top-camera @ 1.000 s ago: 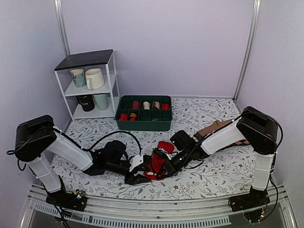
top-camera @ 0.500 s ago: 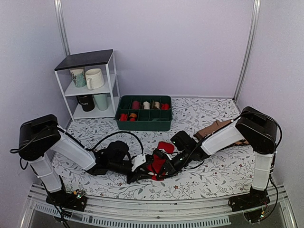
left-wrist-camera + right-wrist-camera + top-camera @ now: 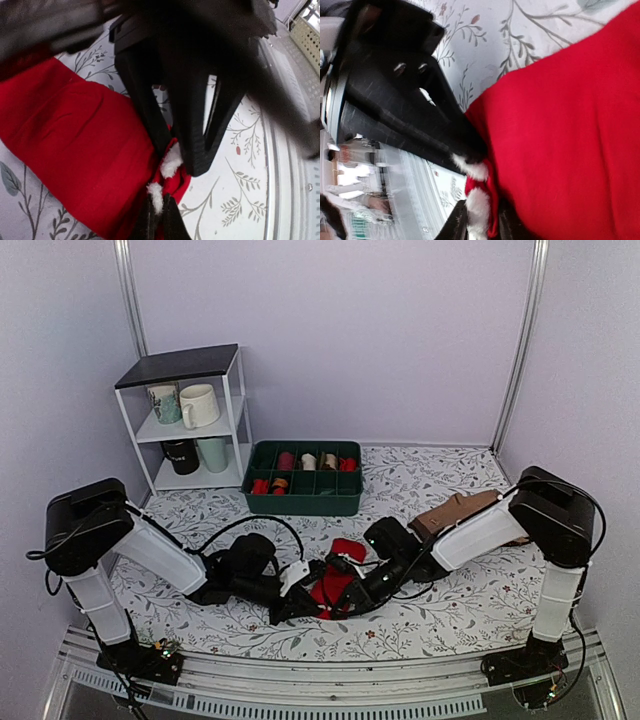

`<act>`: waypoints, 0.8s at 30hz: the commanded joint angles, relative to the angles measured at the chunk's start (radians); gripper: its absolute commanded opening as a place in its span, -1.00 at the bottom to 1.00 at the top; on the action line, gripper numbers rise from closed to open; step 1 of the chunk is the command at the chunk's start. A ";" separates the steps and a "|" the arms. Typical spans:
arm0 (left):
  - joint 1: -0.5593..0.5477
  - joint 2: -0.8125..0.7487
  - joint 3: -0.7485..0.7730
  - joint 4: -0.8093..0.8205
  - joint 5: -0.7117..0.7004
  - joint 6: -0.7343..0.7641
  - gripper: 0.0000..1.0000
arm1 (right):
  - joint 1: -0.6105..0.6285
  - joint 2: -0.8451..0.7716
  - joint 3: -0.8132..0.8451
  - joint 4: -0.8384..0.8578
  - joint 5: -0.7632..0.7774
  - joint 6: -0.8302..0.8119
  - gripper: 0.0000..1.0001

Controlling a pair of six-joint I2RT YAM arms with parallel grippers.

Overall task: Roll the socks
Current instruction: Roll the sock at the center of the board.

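Observation:
The red socks (image 3: pixel 336 578) lie as a flat strip on the flowered table cloth between my two arms. They fill the left wrist view (image 3: pixel 75 145) and the right wrist view (image 3: pixel 570 130). My left gripper (image 3: pixel 297 600) meets their near end from the left. Its fingers are shut on the red hem with white fluff (image 3: pixel 157 220). My right gripper (image 3: pixel 348 592) comes in from the right at the same end. The hem and a white tuft sit between its fingers (image 3: pixel 481 225), filling the narrow gap. The two grippers nearly touch each other.
A green divided tray (image 3: pixel 300 502) with several rolled socks stands at the back centre. A white shelf (image 3: pixel 232 410) with mugs is at the back left. A brown sock (image 3: pixel 455 510) lies behind the right arm. The table's front rail (image 3: pixel 320 680) runs close below the grippers.
My left gripper has shut on the near hem of the socks and edged right. The right forearm shifted slightly, and its fingers now stand a little wider around the hem.

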 commanded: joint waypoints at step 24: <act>0.039 0.050 -0.042 -0.100 0.117 -0.291 -1.00 | 0.315 -0.252 -0.297 0.416 0.690 -0.746 -0.23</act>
